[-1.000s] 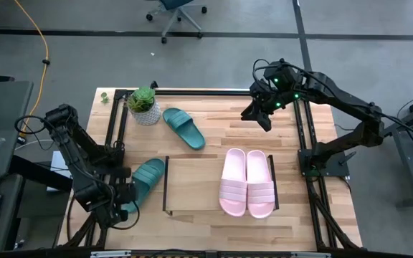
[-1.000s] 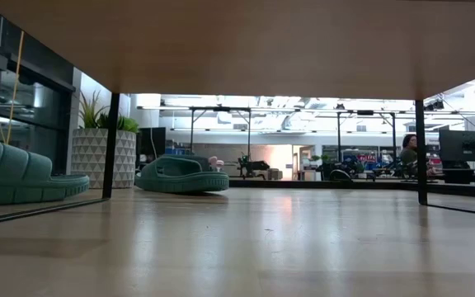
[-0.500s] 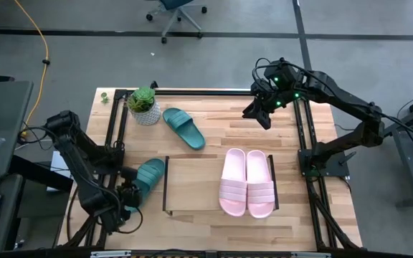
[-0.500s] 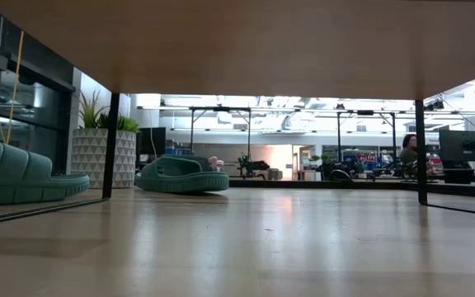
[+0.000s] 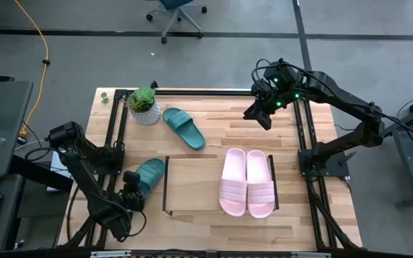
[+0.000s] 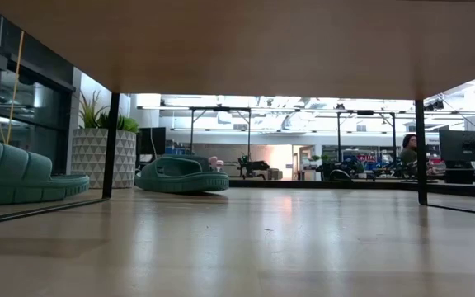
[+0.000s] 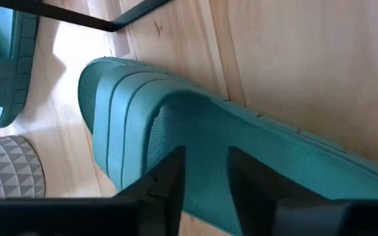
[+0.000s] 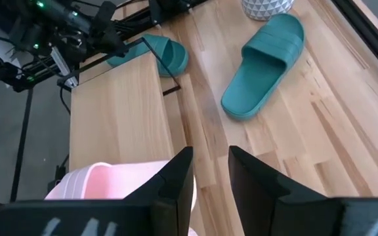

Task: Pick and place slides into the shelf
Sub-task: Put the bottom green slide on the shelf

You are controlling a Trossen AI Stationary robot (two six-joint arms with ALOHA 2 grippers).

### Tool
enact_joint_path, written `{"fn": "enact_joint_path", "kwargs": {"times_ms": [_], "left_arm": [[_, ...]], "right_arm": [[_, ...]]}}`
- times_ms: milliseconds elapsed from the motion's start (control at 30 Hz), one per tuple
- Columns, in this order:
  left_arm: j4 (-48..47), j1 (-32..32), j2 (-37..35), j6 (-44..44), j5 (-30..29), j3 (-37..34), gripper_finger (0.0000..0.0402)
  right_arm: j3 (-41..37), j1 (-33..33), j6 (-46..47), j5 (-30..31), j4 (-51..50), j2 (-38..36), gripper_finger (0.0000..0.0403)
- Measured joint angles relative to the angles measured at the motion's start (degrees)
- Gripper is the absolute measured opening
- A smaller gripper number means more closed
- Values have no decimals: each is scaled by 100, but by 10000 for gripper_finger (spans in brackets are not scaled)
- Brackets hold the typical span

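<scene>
One teal slide point(image 5: 149, 174) lies flat on the table, just left of the shelf point(image 5: 192, 188). My left gripper point(image 5: 131, 198) stands over its heel end, pointing steeply down, fingers a little apart above the footbed point(image 7: 274, 164) behind the ribbed strap point(image 7: 126, 111). A second teal slide point(image 5: 183, 127) lies on its sole at the far middle. Two pink slides point(image 5: 247, 183) rest side by side on the shelf's wooden top. My right gripper point(image 5: 262, 119) hangs open, high over the table's far right, with nothing between its fingers point(image 8: 176, 177). My left gripper comes at the near teal slide from above, slanting, its fingers point(image 7: 172, 177) over the middle of the footbed. Whether the fingertips touch the rubber I cannot tell. The slide lies flat on the table.
A potted plant point(image 5: 144, 104) stands at the far left corner beside the second teal slide. A black frame point(image 5: 303, 129) edges the table. The low view looks out under the shelf's top between its thin black legs point(image 6: 110, 144). A person point(image 6: 408, 148) sits far off in the room.
My left arm has folded down and its gripper has sunk toward the near teal slide's heel end, rolling a little at the wrist. The slide has stayed where it lay. My right arm has kept still.
</scene>
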Motion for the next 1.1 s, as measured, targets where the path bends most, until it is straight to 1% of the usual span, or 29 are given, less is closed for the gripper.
{"fn": "enact_joint_path", "kwargs": {"times_ms": [133,267,333,533,733,933,1100], "left_arm": [[-315,-13,-2,14,-17,210,123],[-844,-12,-2,15,-138,309,117],[-933,-11,-2,22,-246,304,110],[-661,-11,-2,50,-325,122,100],[-644,-7,-2,44,-366,-144,113],[-129,-7,-2,42,-367,-426,123],[-95,-7,-4,-2,-458,-598,124]], "right_arm": [[0,0,-16,26,-1,0,87],[0,0,-61,104,-1,0,87],[0,0,-72,188,-1,0,87],[0,0,-107,256,-1,0,87],[0,0,-107,254,1,0,87],[0,0,-91,251,1,0,87],[0,0,-87,251,1,0,87]]}}
